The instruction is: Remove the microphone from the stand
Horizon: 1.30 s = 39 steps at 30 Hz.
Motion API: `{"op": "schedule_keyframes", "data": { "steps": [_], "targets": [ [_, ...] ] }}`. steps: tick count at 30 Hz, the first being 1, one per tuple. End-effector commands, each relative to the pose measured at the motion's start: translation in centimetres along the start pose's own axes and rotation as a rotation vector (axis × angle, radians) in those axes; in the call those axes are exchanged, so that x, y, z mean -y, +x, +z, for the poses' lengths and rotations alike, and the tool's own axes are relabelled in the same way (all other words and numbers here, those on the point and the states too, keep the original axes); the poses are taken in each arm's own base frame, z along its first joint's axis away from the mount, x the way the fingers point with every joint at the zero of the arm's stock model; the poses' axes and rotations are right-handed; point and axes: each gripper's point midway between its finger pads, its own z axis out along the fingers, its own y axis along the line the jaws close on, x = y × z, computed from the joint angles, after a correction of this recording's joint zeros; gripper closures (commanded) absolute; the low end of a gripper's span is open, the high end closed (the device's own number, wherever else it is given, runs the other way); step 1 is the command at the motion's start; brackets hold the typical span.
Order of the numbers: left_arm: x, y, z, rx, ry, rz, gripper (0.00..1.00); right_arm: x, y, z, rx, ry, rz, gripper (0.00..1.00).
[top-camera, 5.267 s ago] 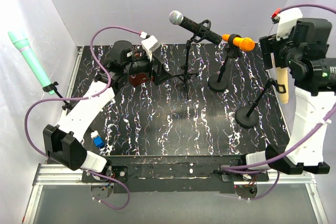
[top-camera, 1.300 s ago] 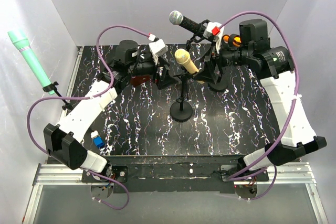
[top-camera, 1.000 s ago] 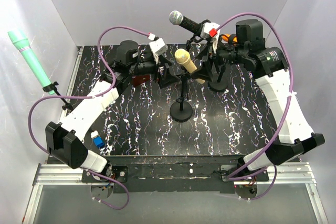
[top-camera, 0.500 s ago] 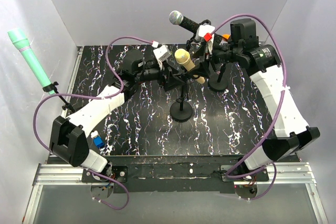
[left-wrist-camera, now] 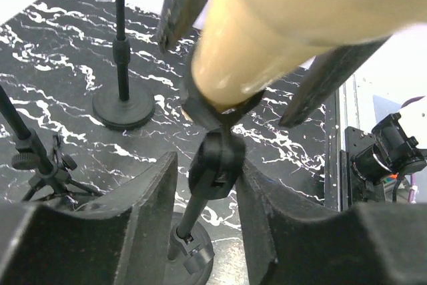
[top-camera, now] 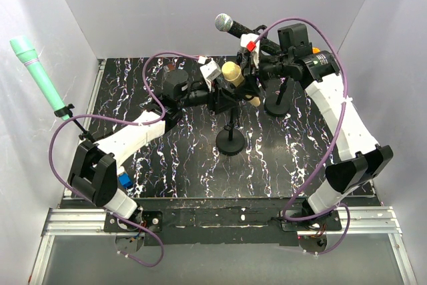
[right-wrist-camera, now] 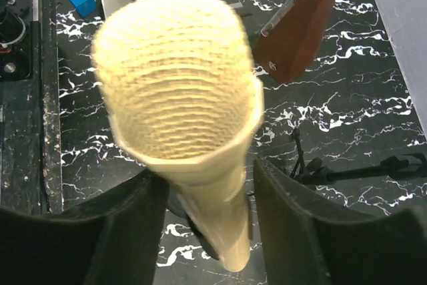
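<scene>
While microphone (right-wrist-camera: 177,78) sits seated in stand (top-camera: 231,143), removal not begun; grasp and lift-out remain.
Right gripper (right-wrist-camera: 208,195): jaws parted, microphone between them, slim gaps either side, no clamp evident.
Left gripper (left-wrist-camera: 208,181): jaws parted astride swivel joint (left-wrist-camera: 217,165), microphone just above, not yet pinching.
Versus view half a second earlier: both grippers nearer microphone, left arm (top-camera: 133,135) stretched further, jaws narrower.
Judged next: right clamps microphone, left braces stand.
</scene>
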Motion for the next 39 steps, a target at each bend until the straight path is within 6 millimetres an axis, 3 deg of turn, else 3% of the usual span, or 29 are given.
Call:
{"op": "schedule_keyframes", "data": {
  "steps": [1, 6, 9, 11, 16, 27, 34, 35, 37, 39],
  "targets": [
    [-0.2, -0.8, 0.4, 0.036, -0.007, 0.017, 0.68, -0.4, -2.4, 0.3, 0.057, -0.010, -0.049, 0.46],
    [0.1, -0.6, 0.7, 0.030, 0.022, 0.020, 0.90, -0.3, -2.5, 0.1, 0.046, -0.001, -0.029, 0.65],
    [0.0, -0.3, 0.8, 0.021, 0.034, 0.039, 0.99, 0.1, -2.8, -0.4, 0.032, 0.022, 0.015, 0.91],
    [0.0, -0.2, 0.7, 0.015, 0.036, 0.055, 1.00, 0.4, -3.7, -1.4, 0.040, 0.050, 0.020, 0.99],
    [0.0, 0.9, 0.6, -0.017, 0.042, 0.060, 1.00, 1.2, -6.6, -4.5, 0.099, 0.160, -0.026, 0.99],
    [-0.1, 2.9, 0.4, -0.075, 0.049, 0.066, 1.00, 0.5, -12.1, -8.3, 0.250, 0.270, -0.020, 0.99],
    [-0.4, 1.9, 0.2, -0.082, 0.023, 0.092, 1.00, -0.3, -16.8, -11.6, 0.363, 0.342, -0.066, 0.99],
    [-0.5, 1.3, 0.1, -0.083, 0.010, 0.092, 0.88, -0.6, -17.1, -12.2, 0.370, 0.359, -0.079, 0.99],
    [-0.6, 0.5, -0.1, -0.080, -0.016, 0.092, 0.54, -0.9, -16.9, -12.9, 0.359, 0.394, -0.103, 0.99],
    [-0.5, -0.7, -0.5, -0.061, -0.038, 0.107, 0.38, -1.0, -15.9, -13.6, 0.328, 0.445, -0.111, 0.99]
  ]
}}
